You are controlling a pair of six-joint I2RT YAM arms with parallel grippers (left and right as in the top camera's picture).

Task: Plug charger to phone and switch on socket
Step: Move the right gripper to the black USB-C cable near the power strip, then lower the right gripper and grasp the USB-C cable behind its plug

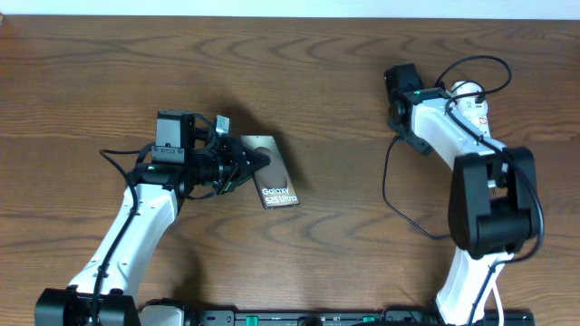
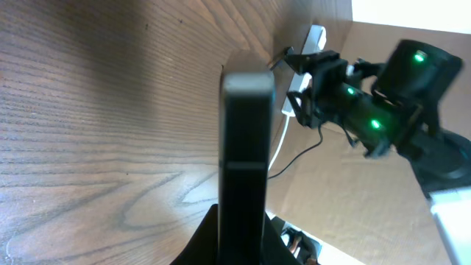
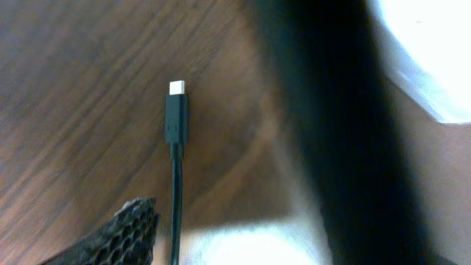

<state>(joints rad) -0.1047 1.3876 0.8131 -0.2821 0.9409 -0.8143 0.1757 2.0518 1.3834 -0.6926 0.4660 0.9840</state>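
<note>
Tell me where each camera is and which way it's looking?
Overhead: above the table, looking straight down; left arm and right arm show, left gripper on the phone.
Left wrist: on the left arm, looking along the edge-on phone toward the right arm; fingers show at bottom.
Right wrist: on the right arm, looking down at the charger tip; its fingers blurred.
Shared: overhead and left wrist both show phone and right arm.

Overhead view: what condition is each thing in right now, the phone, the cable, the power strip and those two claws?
phone: gripped at one end by the left gripper, nothing plugged into it.
charger cable: tip bare, plugged into nothing.
power strip: mostly hidden; switch position cannot be read.
left gripper: shut on the phone.
right gripper: by the cable; open.
</note>
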